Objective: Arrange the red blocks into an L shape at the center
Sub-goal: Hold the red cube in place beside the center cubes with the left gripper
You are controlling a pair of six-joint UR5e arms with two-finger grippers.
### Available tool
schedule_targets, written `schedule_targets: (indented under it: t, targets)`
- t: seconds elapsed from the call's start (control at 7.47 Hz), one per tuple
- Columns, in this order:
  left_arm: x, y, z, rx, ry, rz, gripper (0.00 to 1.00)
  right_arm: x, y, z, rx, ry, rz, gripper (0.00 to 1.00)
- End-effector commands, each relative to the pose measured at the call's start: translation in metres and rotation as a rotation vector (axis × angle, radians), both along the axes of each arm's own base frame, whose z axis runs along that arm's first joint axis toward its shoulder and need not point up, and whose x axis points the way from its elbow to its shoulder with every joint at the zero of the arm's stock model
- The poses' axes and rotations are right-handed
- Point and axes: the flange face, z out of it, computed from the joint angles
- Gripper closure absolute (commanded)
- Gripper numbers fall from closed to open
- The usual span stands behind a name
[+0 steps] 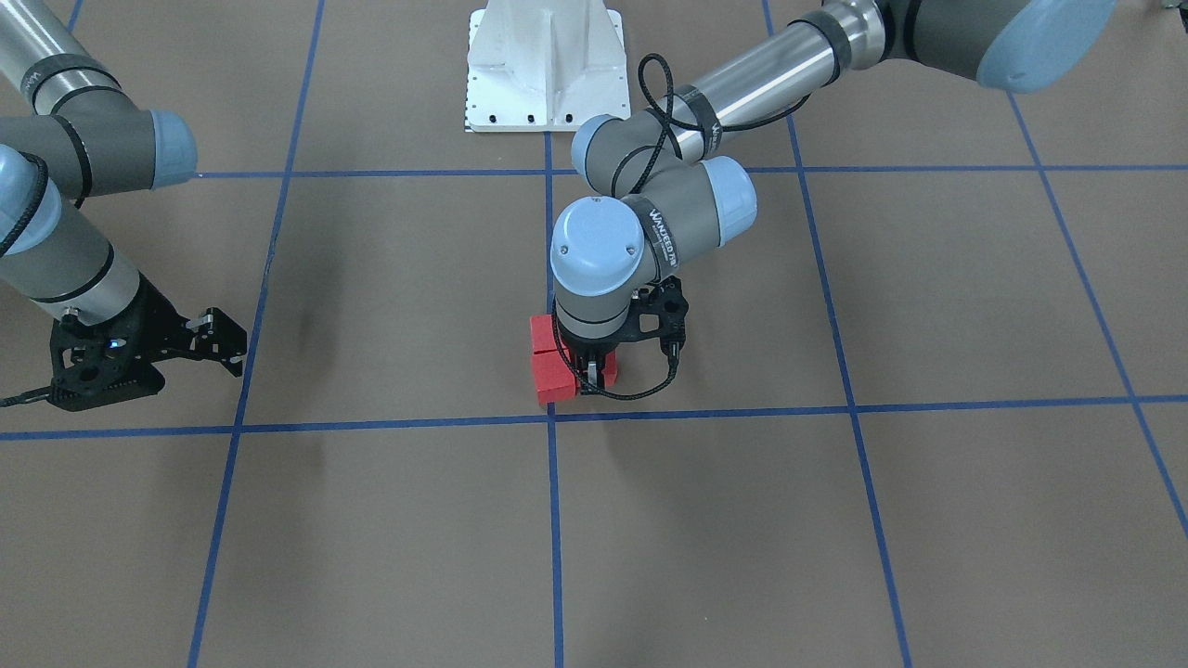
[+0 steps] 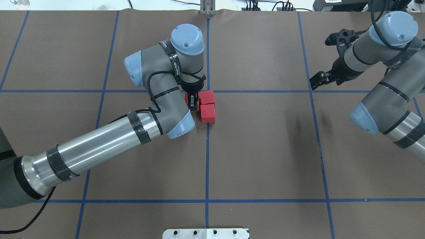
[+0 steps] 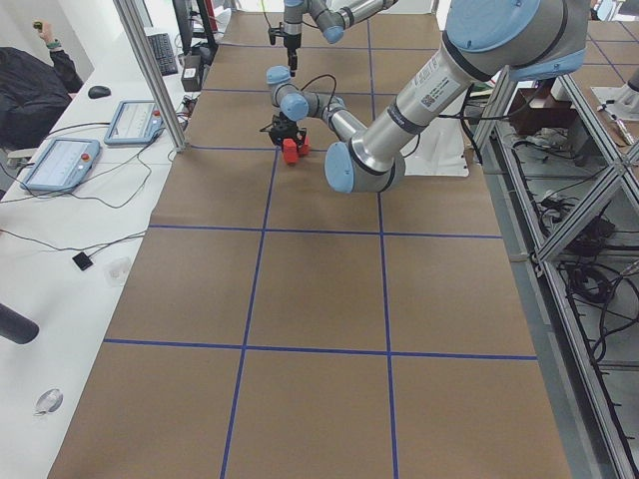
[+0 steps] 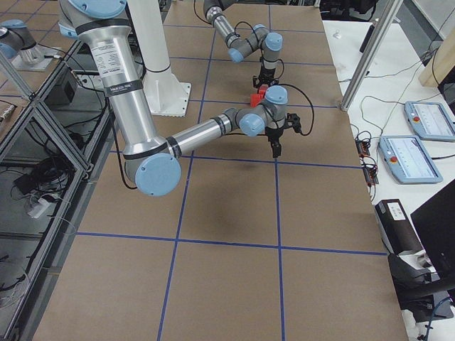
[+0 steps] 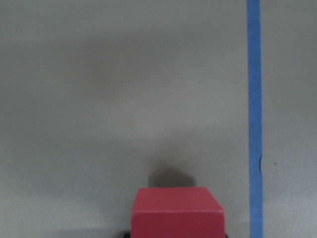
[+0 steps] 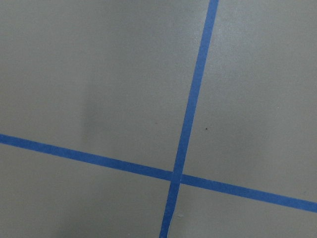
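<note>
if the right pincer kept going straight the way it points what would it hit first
Probably the bare brown table near a blue tape crossing; nothing else shows ahead of the right pincer.

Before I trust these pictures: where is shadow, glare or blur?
Left wrist view: the red block is sharp but cut by the bottom edge, with a soft shadow on the surface beyond it. Overhead view: glare on the metal of the left arm, which hides part of the red blocks. Right wrist view: the tape crossing is sharp, with one faint shadow.
</note>
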Motion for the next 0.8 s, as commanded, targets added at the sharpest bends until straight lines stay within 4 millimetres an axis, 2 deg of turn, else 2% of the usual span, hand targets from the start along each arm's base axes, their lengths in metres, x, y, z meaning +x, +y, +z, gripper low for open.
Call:
schedule_targets:
  t: [0.0,0.54,0.67]
  targets:
    - [-0.0007,-0.002,-0.0008,0.014,-0.009,-0.015,0.39,-0.0008,0.0003,0.0005,0.0,0.002,0.0,0.01]
    - [0.0002,-0.0043,0.0005,0.017,-0.012,-0.032,0.36,-0.0012,-0.0005,0.0036,-0.004,0.006,0.001,0.01]
    - [-0.0004,-0.0054,0.0015,0.024,-0.008,-0.029,0.28,-0.0012,-0.0005,0.0036,-0.004,0.006,0.001,0.01]
